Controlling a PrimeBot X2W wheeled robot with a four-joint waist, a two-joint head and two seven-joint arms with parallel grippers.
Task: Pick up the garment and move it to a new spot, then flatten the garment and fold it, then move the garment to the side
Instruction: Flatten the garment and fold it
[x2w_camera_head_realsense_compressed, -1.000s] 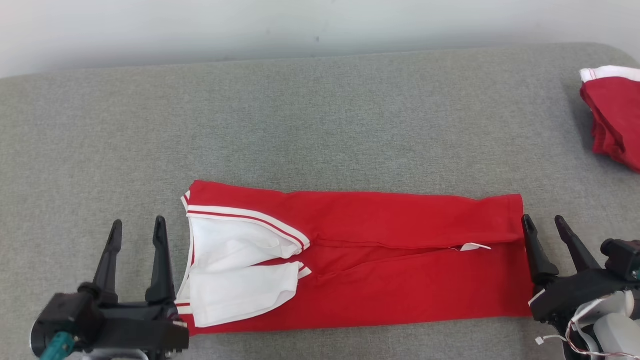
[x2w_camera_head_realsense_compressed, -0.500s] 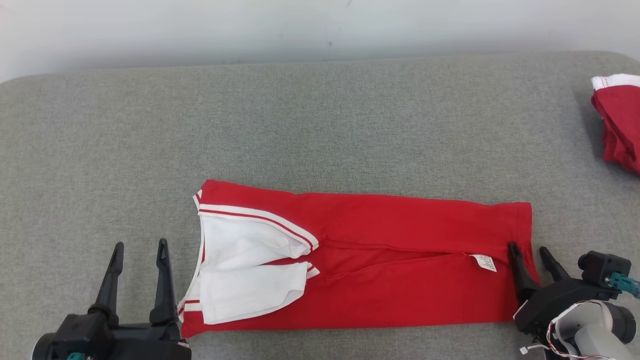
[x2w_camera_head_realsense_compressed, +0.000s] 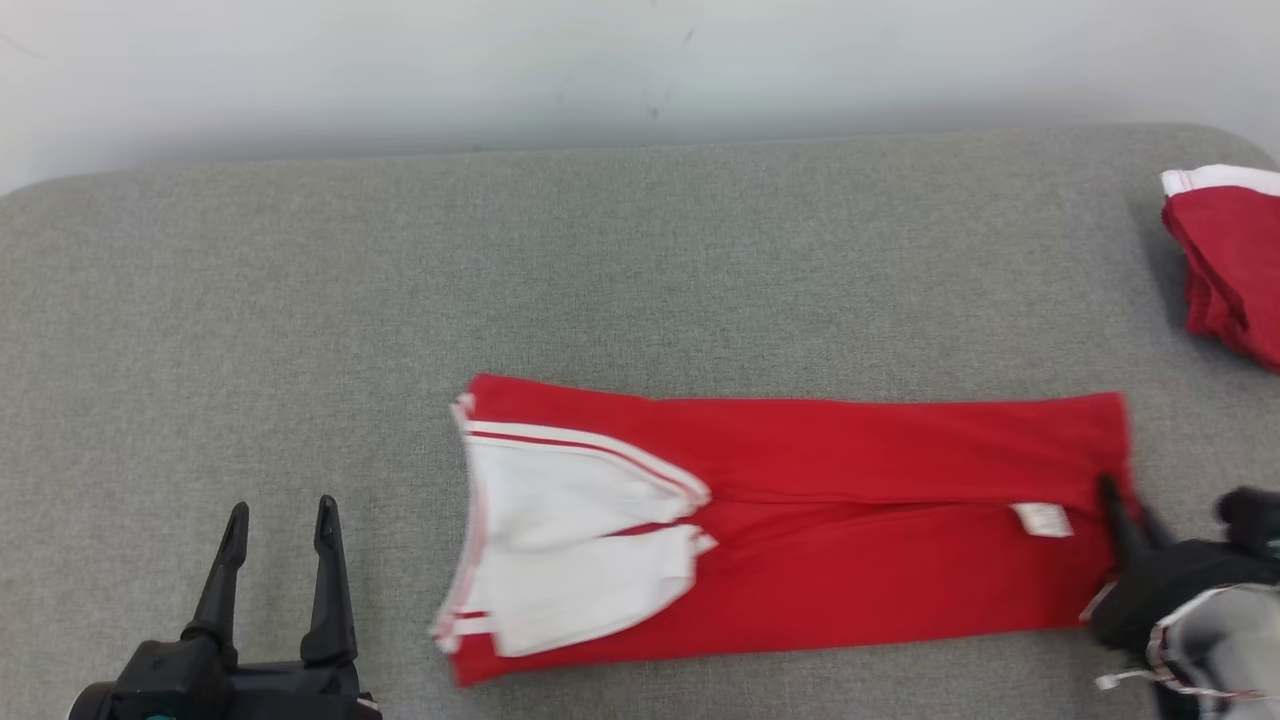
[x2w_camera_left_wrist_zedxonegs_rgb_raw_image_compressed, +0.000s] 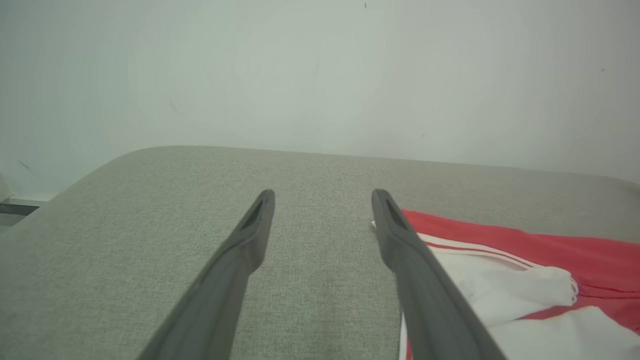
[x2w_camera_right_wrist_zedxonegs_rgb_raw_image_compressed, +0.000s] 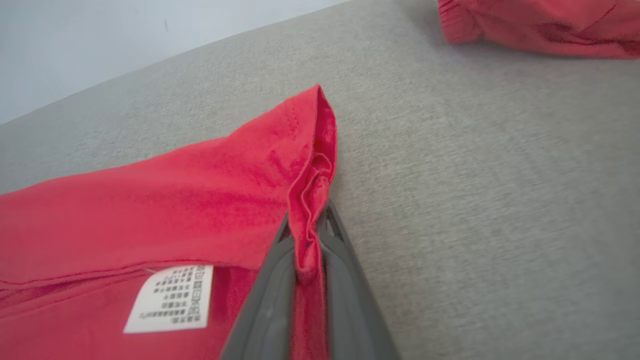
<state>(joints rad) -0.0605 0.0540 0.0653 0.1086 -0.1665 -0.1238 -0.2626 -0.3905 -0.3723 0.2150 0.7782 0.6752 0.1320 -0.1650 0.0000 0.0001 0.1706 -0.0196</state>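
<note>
Here the red garment (x2w_camera_head_realsense_compressed: 800, 520) lies folded lengthwise on the near middle of the grey counter (x2w_camera_head_realsense_compressed: 640, 250), white sleeves at its left end. The right gripper (x2w_camera_right_wrist_zedxonegs_rgb_raw_image_compressed: 306, 225) has its jaws pinched tight on the bunched hem at the right end. The left gripper (x2w_camera_head_realsense_compressed: 281, 508) hovers apart from the sleeve end, jaws spread wide and holding nothing. With one end gripped, a pull could drag the cloth askew, spill the sleeves out, or slip the thin pinch free.

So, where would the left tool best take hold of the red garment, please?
Probably the garment's white-trimmed left edge, approached from the left: it lies flat, exposed, nearest the open left tool, opposite the hem the right tool pinches.
</note>
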